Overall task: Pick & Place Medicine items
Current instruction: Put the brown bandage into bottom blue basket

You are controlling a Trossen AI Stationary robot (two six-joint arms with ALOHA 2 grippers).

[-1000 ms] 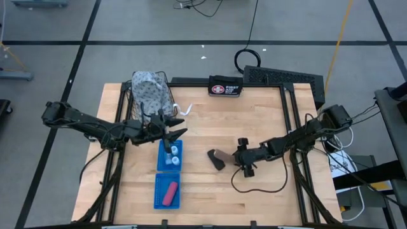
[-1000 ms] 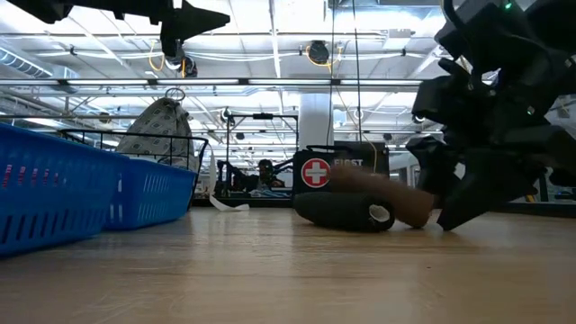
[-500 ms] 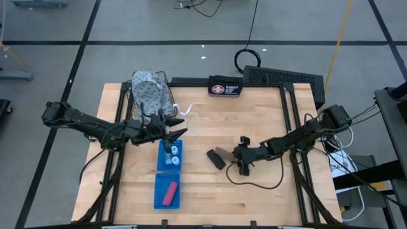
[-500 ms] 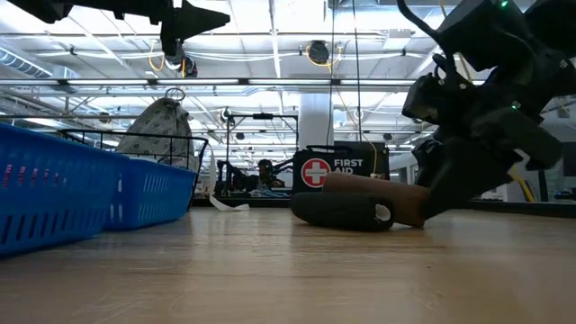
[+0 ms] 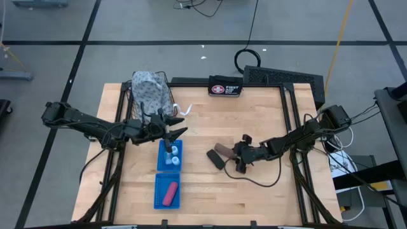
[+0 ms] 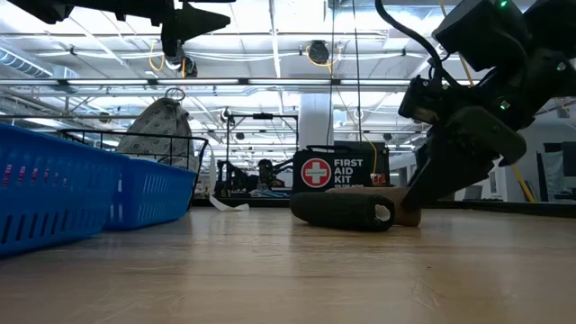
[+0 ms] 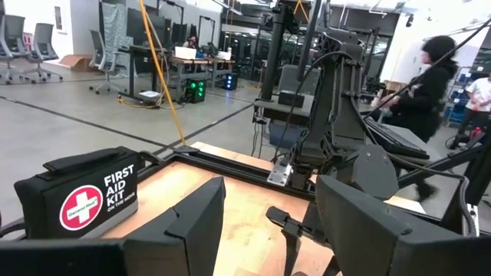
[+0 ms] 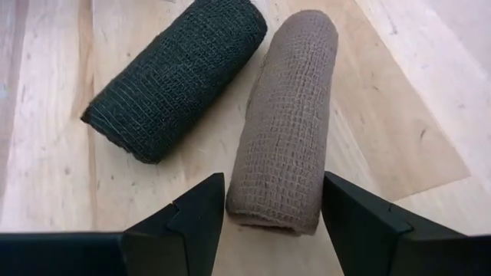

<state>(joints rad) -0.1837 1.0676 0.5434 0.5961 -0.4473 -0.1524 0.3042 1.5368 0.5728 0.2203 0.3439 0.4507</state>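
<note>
Right wrist view: the right tool (image 8: pixel 268 230) sits low over the surface (image 8: pixel 46 192), its two dark fingers (image 8: pixel 184 222) spread to either side of the near end of the brown roll (image 8: pixel 288 146); whether the pads touch the roll I cannot tell.
Brown roll: a short woven oblong lying flat on the wood, between the open fingers, one end toward the tool.
Black roll: the black roll (image 8: pixel 176 77) lies just beside the brown one, angled away from it, their far ends close together.
High view, near edge: a blue tray (image 5: pixel 157 191) holds the pink tube (image 5: pixel 170 193), lying lengthwise.
High view, middle: a second blue tray (image 5: pixel 160 152) just behind the first holds small white bottles (image 5: pixel 172 160); their exact count is hard to make out.
Rolls on the surface: both lie right of the trays, near mid-surface, with the right tool (image 5: pixel 236 159) at the brown roll (image 5: pixel 222 151) and the black roll (image 5: pixel 215 159) on the side away from it.
Left tool: the left tool (image 5: pixel 173 133) hangs above the far end of the bottle tray, fingers apart, nothing between them.
Low view: the black roll (image 6: pixel 342 211) lies in front, the brown roll (image 6: pixel 407 215) mostly hidden behind it beneath the right tool (image 6: pixel 432 193).
Far side: a wire basket with patterned cloth (image 5: pixel 150 92) stands at the back left; the first-aid pouch (image 5: pixel 225 88) stands at the far edge.
</note>
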